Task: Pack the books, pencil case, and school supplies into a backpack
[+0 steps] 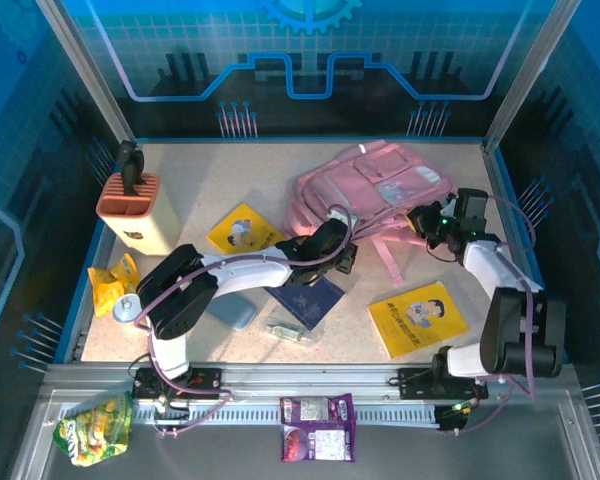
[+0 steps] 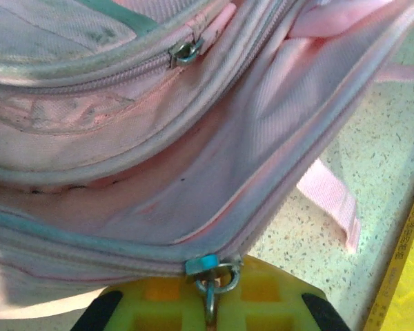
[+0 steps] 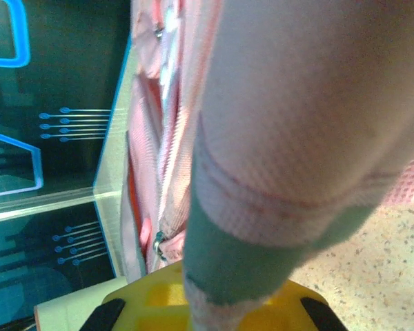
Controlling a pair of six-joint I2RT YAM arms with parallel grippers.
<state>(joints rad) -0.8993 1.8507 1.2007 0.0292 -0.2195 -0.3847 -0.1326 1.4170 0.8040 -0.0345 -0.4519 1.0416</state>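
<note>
Left end effector (image 2: 210,310) is pinching the zipper pull (image 2: 212,274) of the pink backpack (image 1: 370,185); right end effector (image 3: 207,310) is clamping padded pink backpack fabric above the speckled counter (image 1: 230,180).

pink backpack (image 2: 193,172), zipper pull (image 2: 211,279) seemingly pinched

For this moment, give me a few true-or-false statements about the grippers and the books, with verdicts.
1. The left gripper pinches a zipper pull on the backpack. True.
2. The navy book is inside the backpack. False: it lies on the table, nearer the arms than the backpack.
3. The right gripper is shut on backpack fabric. True.
4. The two yellow books are stacked. False: one lies left of the backpack, the other beside the right arm.
</note>
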